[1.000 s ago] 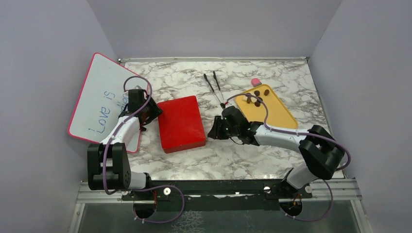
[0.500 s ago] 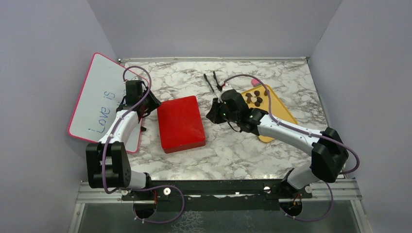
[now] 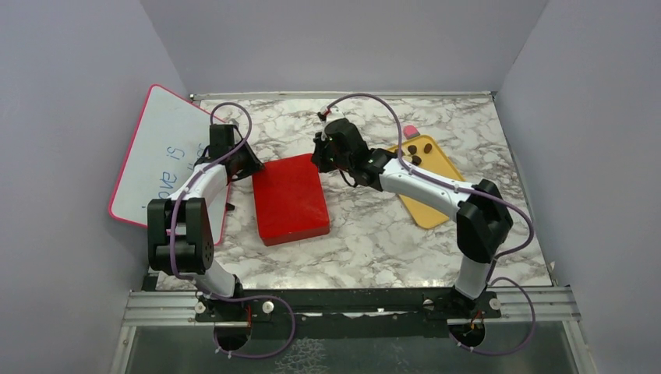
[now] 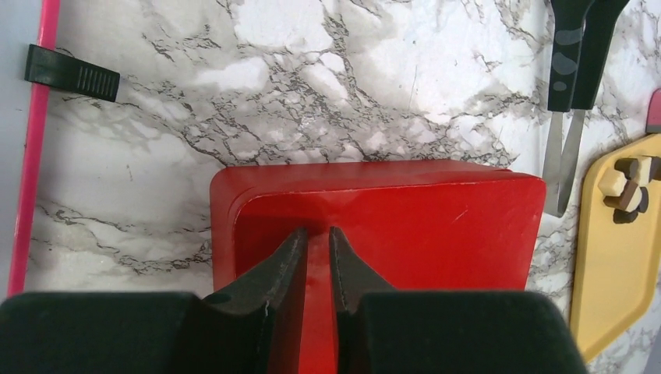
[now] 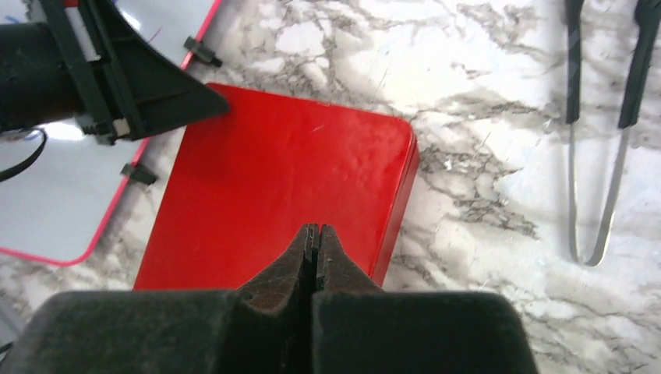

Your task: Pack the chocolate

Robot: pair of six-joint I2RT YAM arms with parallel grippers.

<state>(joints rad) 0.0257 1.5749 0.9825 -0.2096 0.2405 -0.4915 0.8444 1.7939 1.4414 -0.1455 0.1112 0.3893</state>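
The chocolate [image 3: 414, 153] is several small dark and tan pieces on the far end of a yellow tray [image 3: 433, 192]; some also show in the left wrist view [image 4: 628, 192]. A closed red box [image 3: 290, 199] lies mid-table. My left gripper [image 3: 251, 166] is at the box's far left corner; in the left wrist view it [image 4: 316, 231] hovers over the red lid [image 4: 405, 226], jaws a narrow gap apart and empty. My right gripper [image 3: 319, 160] is at the box's far right corner; in its own view it [image 5: 316, 228] is shut and empty over the lid [image 5: 273, 187].
A pink-framed whiteboard [image 3: 160, 160] leans at the left. Black-handled metal tongs [image 5: 600, 117] lie beyond the box, between it and the tray [image 4: 616, 273]. A small pink block [image 3: 411, 131] sits at the tray's far end. Walls close off three sides.
My right gripper has moved from beside the tray to the far left, to the box's far right corner. My left gripper has moved slightly away from me, to the box's far left corner.
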